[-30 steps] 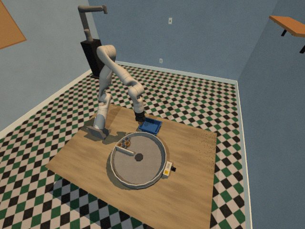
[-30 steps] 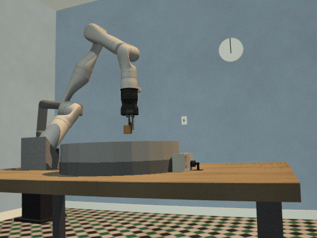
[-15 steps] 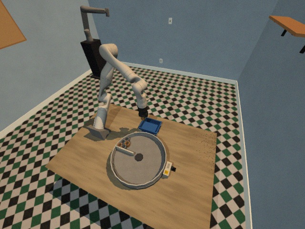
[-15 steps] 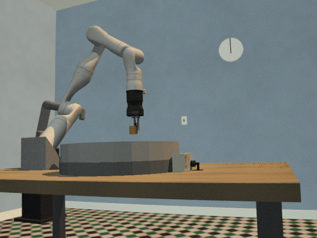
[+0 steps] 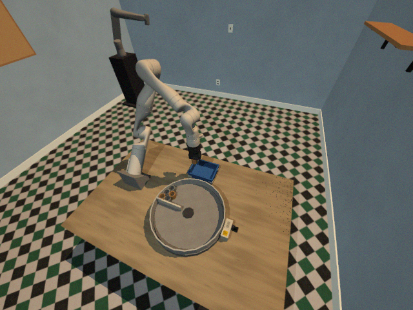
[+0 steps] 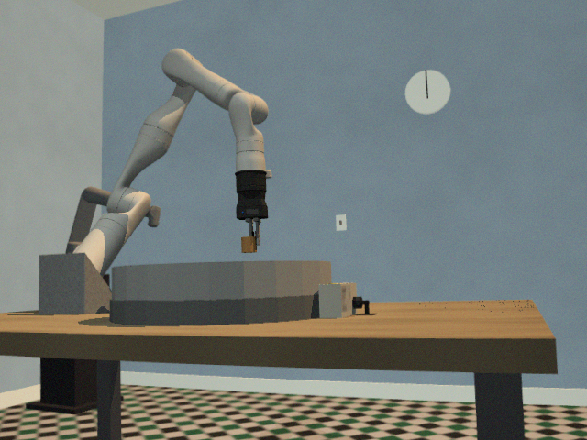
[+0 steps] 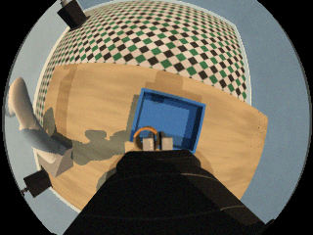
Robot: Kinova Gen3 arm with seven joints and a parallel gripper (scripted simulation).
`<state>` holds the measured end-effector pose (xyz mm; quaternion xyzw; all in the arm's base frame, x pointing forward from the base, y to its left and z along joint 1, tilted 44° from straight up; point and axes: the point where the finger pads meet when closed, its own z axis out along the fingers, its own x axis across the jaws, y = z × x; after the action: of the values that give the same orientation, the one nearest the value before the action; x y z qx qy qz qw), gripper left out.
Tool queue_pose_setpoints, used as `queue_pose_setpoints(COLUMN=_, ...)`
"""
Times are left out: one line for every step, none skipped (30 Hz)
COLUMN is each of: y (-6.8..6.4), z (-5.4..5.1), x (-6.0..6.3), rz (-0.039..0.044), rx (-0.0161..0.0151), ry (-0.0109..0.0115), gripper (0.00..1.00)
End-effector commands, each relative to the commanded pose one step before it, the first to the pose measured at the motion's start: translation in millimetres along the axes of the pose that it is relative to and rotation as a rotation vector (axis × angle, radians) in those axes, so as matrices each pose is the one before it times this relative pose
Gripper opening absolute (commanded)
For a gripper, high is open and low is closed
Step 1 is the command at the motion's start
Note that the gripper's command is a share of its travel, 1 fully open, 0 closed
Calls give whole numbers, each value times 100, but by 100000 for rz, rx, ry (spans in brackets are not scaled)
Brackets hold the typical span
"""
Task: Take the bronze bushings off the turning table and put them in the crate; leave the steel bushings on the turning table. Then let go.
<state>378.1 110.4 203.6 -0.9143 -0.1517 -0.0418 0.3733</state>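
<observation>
At the left, two bronze bushings (image 5: 166, 195) sit among steel bushings (image 5: 168, 197) inside the turning table (image 5: 221, 208) (image 6: 213, 284), beside its pale bar (image 5: 169, 203). Farther right, the pincer (image 5: 197, 161) (image 6: 255, 240) (image 7: 156, 137) is nearly closed, gripping a bronze bushing (image 5: 193, 161) (image 6: 248, 245) (image 7: 146, 128) by its wall, raised near the left edge of the blue crate (image 5: 201, 179) (image 7: 200, 127). Rightmost on the worktop (image 5: 260, 213) (image 6: 426, 326) (image 7: 230, 132), a pale control box (image 5: 226, 230) (image 6: 330, 301) adjoins the turning table's near right side.

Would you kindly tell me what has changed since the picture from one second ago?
The tool has moved rightward and slightly lower in the exterior view, carrying the bronze bushing along. Nothing was newly grasped or released. The crate, the turning table and the cluster of bushings on it look unchanged.
</observation>
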Motion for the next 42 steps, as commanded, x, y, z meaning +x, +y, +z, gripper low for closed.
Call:
queue_pose_setpoints(y=-363, z=1022, x=-361, rz=-356, rx=987, ry=-1344, gripper=0)
queue_pose_setpoints(y=0, z=0, x=0, rz=0, rx=0, ry=0, gripper=0)
queue_pose_setpoints(y=0, z=0, x=0, rz=0, rx=0, ry=0, gripper=0)
queue_pose_setpoints(y=0, z=0, x=0, rz=0, rx=0, ry=0, gripper=0)
queue_pose_setpoints(y=0, z=0, x=0, rz=0, rx=0, ry=0, gripper=0)
queue_pose_setpoints(y=0, z=0, x=0, rz=0, rx=0, ry=0, gripper=0)
queue_pose_setpoints(y=0, z=0, x=0, rz=0, rx=0, ry=0, gripper=0)
queue_pose_setpoints(y=0, z=0, x=0, rz=0, rx=0, ry=0, gripper=0)
queue_pose_setpoints(y=0, z=0, x=0, rz=0, rx=0, ry=0, gripper=0)
queue_pose_setpoints(y=0, z=0, x=0, rz=0, rx=0, ry=0, gripper=0)
queue_pose_setpoints(y=0, z=0, x=0, rz=0, rx=0, ry=0, gripper=0)
queue_pose_setpoints(y=0, z=0, x=0, rz=0, rx=0, ry=0, gripper=0)
queue_pose_setpoints(y=10, z=443, x=3, rz=9, rx=-54, ry=37, gripper=0)
queue_pose_setpoints(y=1, z=458, x=1, rz=-4, rx=-17, ry=6, gripper=0)
queue_pose_setpoints(y=1, z=458, x=1, rz=-4, rx=-17, ry=6, gripper=0)
queue_pose_setpoints(y=1, z=458, x=1, rz=-4, rx=-17, ry=6, gripper=0)
queue_pose_setpoints(y=1, z=458, x=1, rz=-4, rx=-17, ry=6, gripper=0)
queue_pose_setpoints(y=0, z=0, x=0, rz=0, rx=0, ry=0, gripper=0)
queue_pose_setpoints(y=0, z=0, x=0, rz=0, rx=0, ry=0, gripper=0)
queue_pose_setpoints(y=0, z=0, x=0, rz=0, rx=0, ry=0, gripper=0)
queue_pose_setpoints(y=0, z=0, x=0, rz=0, rx=0, ry=0, gripper=0)
queue_pose_setpoints(y=0, z=0, x=0, rz=0, rx=0, ry=0, gripper=0)
queue_pose_setpoints(y=0, z=0, x=0, rz=0, rx=0, ry=0, gripper=0)
queue_pose_setpoints(y=0, z=0, x=0, rz=0, rx=0, ry=0, gripper=0)
queue_pose_setpoints(y=0, z=0, x=0, rz=0, rx=0, ry=0, gripper=0)
queue_pose_setpoints(y=0, z=0, x=0, rz=0, rx=0, ry=0, gripper=0)
queue_pose_setpoints(y=0, z=0, x=0, rz=0, rx=0, ry=0, gripper=0)
queue_pose_setpoints(y=0, z=0, x=0, rz=0, rx=0, ry=0, gripper=0)
queue_pose_setpoints(y=0, z=0, x=0, rz=0, rx=0, ry=0, gripper=0)
queue_pose_setpoints(y=11, z=441, x=4, rz=10, rx=-57, ry=41, gripper=0)
queue_pose_setpoints(y=0, z=458, x=1, rz=-4, rx=-17, ry=6, gripper=0)
queue_pose_setpoints(y=0, z=458, x=1, rz=-4, rx=-17, ry=6, gripper=0)
queue_pose_setpoints(y=0, z=458, x=1, rz=-4, rx=-17, ry=6, gripper=0)
queue_pose_setpoints(y=0, z=458, x=1, rz=-4, rx=-17, ry=6, gripper=0)
queue_pose_setpoints(y=0, z=0, x=0, rz=0, rx=0, ry=0, gripper=0)
queue_pose_setpoints(y=0, z=0, x=0, rz=0, rx=0, ry=0, gripper=0)
queue_pose_setpoints(y=0, z=0, x=0, rz=0, rx=0, ry=0, gripper=0)
queue_pose_setpoints(y=0, z=0, x=0, rz=0, rx=0, ry=0, gripper=0)
queue_pose_setpoints(y=0, z=0, x=0, rz=0, rx=0, ry=0, gripper=0)
queue_pose_setpoints(y=0, z=0, x=0, rz=0, rx=0, ry=0, gripper=0)
queue_pose_setpoints(y=0, z=0, x=0, rz=0, rx=0, ry=0, gripper=0)
queue_pose_setpoints(y=0, z=0, x=0, rz=0, rx=0, ry=0, gripper=0)
